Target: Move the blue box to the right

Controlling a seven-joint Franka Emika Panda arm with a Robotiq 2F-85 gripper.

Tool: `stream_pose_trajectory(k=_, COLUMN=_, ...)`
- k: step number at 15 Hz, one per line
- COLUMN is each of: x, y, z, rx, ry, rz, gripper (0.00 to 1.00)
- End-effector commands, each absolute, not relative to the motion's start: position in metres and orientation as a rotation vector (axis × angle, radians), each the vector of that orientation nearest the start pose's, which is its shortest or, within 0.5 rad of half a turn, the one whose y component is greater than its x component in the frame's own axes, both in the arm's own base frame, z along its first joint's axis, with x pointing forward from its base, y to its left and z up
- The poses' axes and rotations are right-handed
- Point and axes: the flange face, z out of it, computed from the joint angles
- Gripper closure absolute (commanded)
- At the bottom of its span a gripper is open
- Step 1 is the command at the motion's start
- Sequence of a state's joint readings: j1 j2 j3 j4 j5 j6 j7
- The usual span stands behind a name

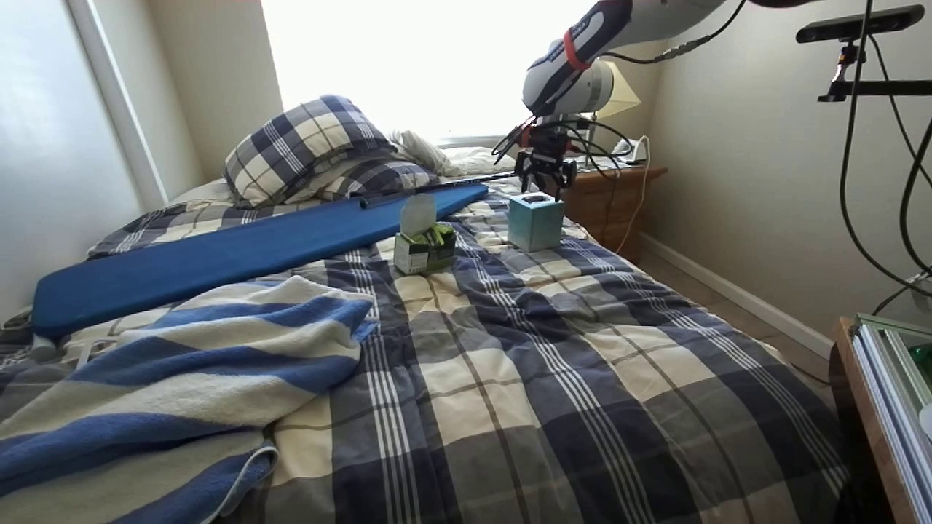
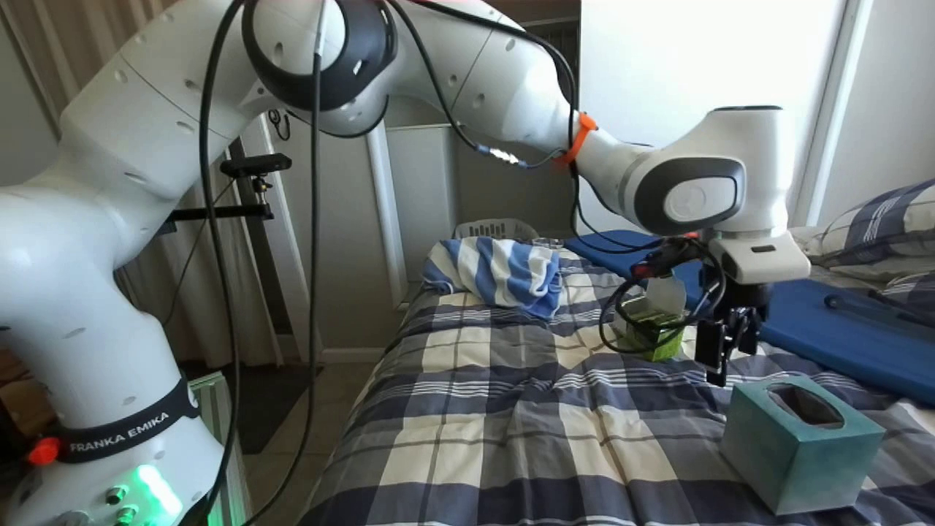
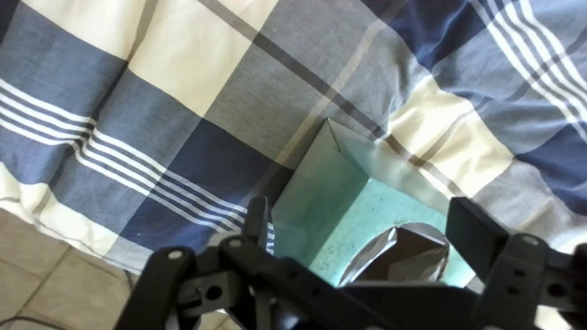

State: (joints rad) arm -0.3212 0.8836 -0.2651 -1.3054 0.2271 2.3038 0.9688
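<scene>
Black two-finger gripper (image 3: pixel 360 222): jaws wide apart, holding nothing. Near, below: teal-blue cardboard cube-like box (image 2: pixel 800 449). Farther down: plaid fabric bedspread (image 2: pixel 497 431). Risks: off-centre descent could dent box's top edge; soft bedspread could let box tip.

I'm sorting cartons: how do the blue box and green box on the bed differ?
The blue box is teal; the green box is green with white. The blue box has an oval hole on top; the green box has a pale flap standing up. Both sit on the bed.
</scene>
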Motion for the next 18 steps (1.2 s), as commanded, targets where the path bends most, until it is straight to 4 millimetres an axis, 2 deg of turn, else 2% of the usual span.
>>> stream_pose_trajectory(k=1, x=0.645, y=-0.315, z=0.253, rx=-2.447, ry=2.049, rz=-0.227, gripper=0.00)
stream_pose_trajectory(k=5, x=0.632, y=-0.255, z=0.263, rx=-2.669, ry=1.757, rz=-0.166, gripper=0.00)
stream_pose_trajectory(k=9, x=0.601, y=-0.213, z=0.267, rx=-2.833, ry=1.453, rz=-0.094, gripper=0.00)
stream_pose_trajectory(k=15, x=0.522, y=-0.176, z=0.267, rx=-3.040, ry=0.993, rz=0.080, gripper=0.00)
stream_pose_trajectory(k=16, x=0.558, y=-0.192, z=0.257, rx=-2.982, ry=1.140, rz=0.078, gripper=0.00)
stream_pose_trajectory(k=18, x=0.538, y=-0.184, z=0.259, rx=-3.010, ry=1.063, rz=0.109, gripper=0.00)
